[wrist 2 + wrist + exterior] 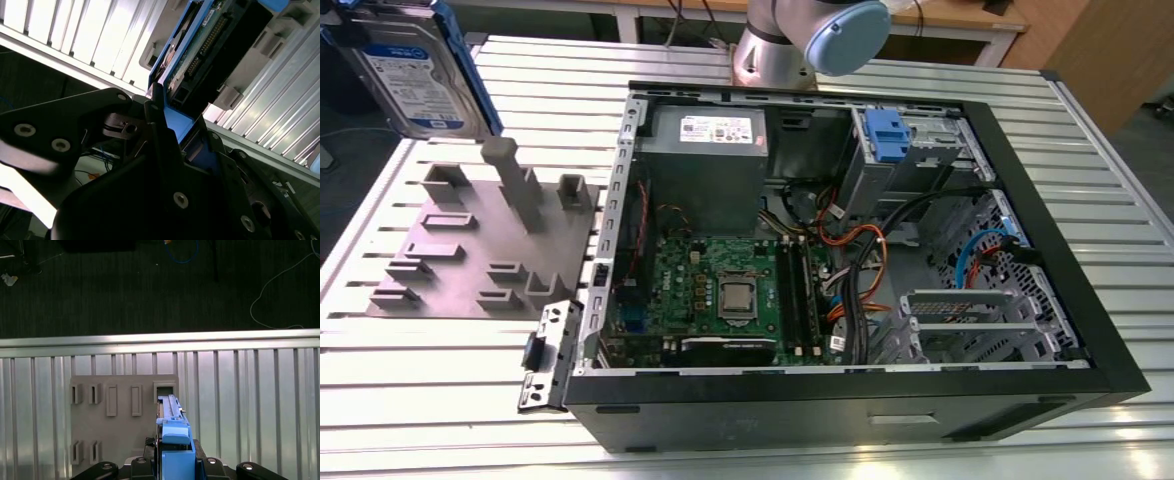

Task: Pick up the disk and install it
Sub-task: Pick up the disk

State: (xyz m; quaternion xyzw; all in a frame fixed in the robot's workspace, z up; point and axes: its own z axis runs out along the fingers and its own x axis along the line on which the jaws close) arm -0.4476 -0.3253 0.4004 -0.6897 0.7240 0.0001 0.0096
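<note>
While the disk (416, 70) hangs above the grey slotted plate (467, 250), at the exterior view's left of the open computer case (854, 250), the gripper (180, 130) has its black fingers (157, 130) clamped on the disk's blue bracket. Plate and case rest on a ribbed metal table (427, 400). Beyond the table lies dark carpet (125, 290) with loose cables (182, 262).

Lab: slatted aluminium bench (434, 360), open PC case (827, 405)

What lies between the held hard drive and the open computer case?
Exterior view: a grey slotted fixture block with an upright post, between the blue-bracketed silver hard drive and black computer case.
</note>
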